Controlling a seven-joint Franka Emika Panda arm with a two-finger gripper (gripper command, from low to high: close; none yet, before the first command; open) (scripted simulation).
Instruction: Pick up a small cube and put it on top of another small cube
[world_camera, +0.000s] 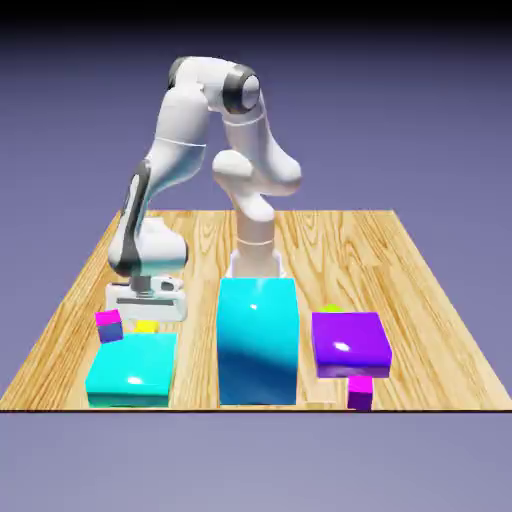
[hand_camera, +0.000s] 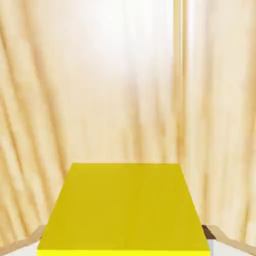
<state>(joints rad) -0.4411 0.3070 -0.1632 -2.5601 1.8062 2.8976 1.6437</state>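
I am closing my gripper (hand_camera: 127, 246) on the small yellow cube (world_camera: 147, 327), my fingertips (hand_camera: 226, 247) standing only as far apart as its width and the cube filling the space between them. In the exterior view, the cube is showing just behind the flat cyan block (world_camera: 133, 371), toward the exterior view's left; whether it is touching the wooden table (world_camera: 385, 285), I cannot tell. A tiny magenta cube (world_camera: 109, 326) is sitting just beside it, farther to the exterior view's left. The tall blue block (world_camera: 258, 342) is standing upright between the cyan block and the flat purple block (world_camera: 350, 345). Another magenta cube (world_camera: 360, 392) is resting in front of the purple one, and a yellow-green thing (world_camera: 332, 308) is peeking out behind it, mostly hidden.
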